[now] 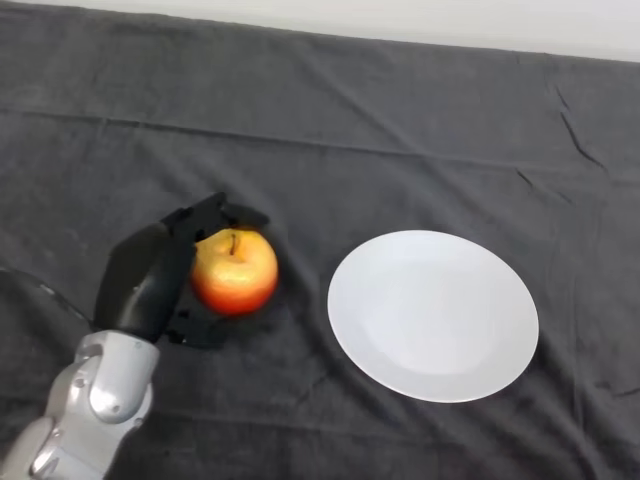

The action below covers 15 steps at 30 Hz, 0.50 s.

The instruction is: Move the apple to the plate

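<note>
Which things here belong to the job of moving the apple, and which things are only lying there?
Belong to the job:
- apple, on the cloth, left of the plate
- white plate, nothing on it
- left hand, fingers curled round the apple

Only there:
- dark cloth that covers the table; no other loose items show

You have one apple [235,272] on the table, red and yellow with its stem up. You have one white plate [433,315], nothing on it. One dark cloth [400,130] covers the table. One hand [150,275] shows.
</note>
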Motion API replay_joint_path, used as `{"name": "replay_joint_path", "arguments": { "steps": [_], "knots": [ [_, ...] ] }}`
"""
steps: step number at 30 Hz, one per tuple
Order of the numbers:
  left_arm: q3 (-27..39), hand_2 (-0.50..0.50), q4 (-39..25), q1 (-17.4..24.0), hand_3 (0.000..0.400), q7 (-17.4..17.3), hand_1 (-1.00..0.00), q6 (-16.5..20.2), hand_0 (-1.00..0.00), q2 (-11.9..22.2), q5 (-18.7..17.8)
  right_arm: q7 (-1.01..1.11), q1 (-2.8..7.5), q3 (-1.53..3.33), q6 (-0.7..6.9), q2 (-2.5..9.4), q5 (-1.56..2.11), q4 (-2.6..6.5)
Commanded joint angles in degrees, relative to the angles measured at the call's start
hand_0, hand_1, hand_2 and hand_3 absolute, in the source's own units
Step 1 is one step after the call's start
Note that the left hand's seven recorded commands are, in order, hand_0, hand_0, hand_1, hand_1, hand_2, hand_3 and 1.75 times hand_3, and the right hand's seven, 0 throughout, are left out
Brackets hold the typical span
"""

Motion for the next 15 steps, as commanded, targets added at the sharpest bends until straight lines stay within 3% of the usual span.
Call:
{"name": "replay_joint_path", "arguments": {
  "steps": [1, 15],
  "knots": [
    [-1.4, 0.0, 2.7, -4.0, 0.4, 1.3, -1.0, -0.9, -1.0, -1.5, 0.8, 0.11, 7.26, -0.04, 1.59, 7.28, 0.91, 3.12],
    [-9.7, 0.0, 18.5, -14.8, 0.4, 5.5, -1.0, -5.7, -1.0, -7.9, -0.8, 0.12, 7.22, -0.07, 1.49, 7.25, 0.88, 3.27]
  ]
}}
